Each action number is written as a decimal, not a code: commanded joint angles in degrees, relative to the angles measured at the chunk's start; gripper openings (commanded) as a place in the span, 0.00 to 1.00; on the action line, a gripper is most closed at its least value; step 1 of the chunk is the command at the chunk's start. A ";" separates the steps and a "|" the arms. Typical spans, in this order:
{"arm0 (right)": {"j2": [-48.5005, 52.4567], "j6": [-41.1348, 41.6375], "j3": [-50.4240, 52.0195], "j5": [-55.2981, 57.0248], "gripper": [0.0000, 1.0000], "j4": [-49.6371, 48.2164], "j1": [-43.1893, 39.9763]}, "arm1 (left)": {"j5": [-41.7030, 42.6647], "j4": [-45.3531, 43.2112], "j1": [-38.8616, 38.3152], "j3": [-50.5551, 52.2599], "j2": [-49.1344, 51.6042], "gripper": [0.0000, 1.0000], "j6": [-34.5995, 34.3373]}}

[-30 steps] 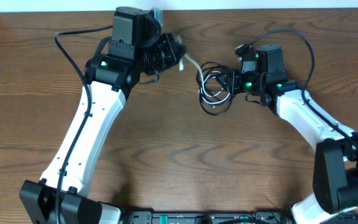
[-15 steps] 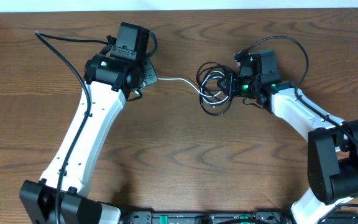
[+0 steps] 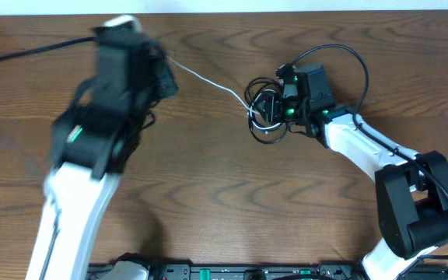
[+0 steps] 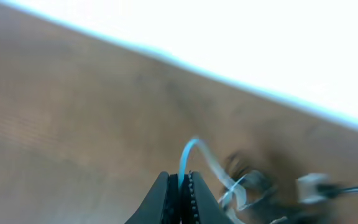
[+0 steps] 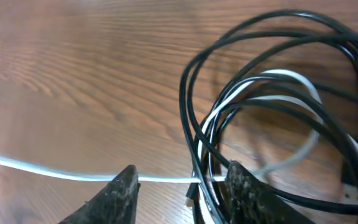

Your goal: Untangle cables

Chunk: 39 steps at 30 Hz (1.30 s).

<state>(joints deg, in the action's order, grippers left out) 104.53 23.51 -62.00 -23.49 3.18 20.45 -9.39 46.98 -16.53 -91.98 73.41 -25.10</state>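
Brown wood-grain tabletop (image 3: 208, 194) fills the overhead view, streaky and matte. On the left side, the white-and-black left arm (image 3: 76, 179) is a smear of blur, reaching up toward the far edge. The white-and-black right arm (image 3: 356, 140) is sharp, elbow bent and wrist pointing left into the tangle.

And there's the thin black cable (image 5: 194, 149), round in section and glossy, lying in several overlapping loops on the tabletop right of centre. The thin white cable (image 3: 208, 78) threads through those loops, then runs out in a slack, gently curving line to the left arm.

The left tool (image 4: 180, 186) is clamped tight on the white cable, which arcs up out of its tip. The right tool (image 5: 180, 177) has dark, rough fingers standing apart. The white line and black strands pass between them, pinched by neither.
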 commanded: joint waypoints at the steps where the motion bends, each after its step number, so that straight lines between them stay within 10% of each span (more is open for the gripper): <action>1: 0.07 -0.02 -0.85 -1.66 0.43 -1.16 0.24 | -2.78 -1.68 0.24 -1.64 -6.64 0.08 1.11; 24: 0.50 9.40 -1.11 -0.46 0.40 -8.76 10.14 | -6.25 -1.84 0.22 -1.64 -10.93 0.07 1.29; 39: 13.53 6.91 -19.30 -5.97 0.36 7.85 19.71 | -6.27 -1.01 0.24 -1.64 -10.05 0.07 1.27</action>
<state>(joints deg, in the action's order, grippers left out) 115.18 32.03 -78.46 -27.38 9.96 38.68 -15.53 46.09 -16.53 -93.30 62.87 -24.97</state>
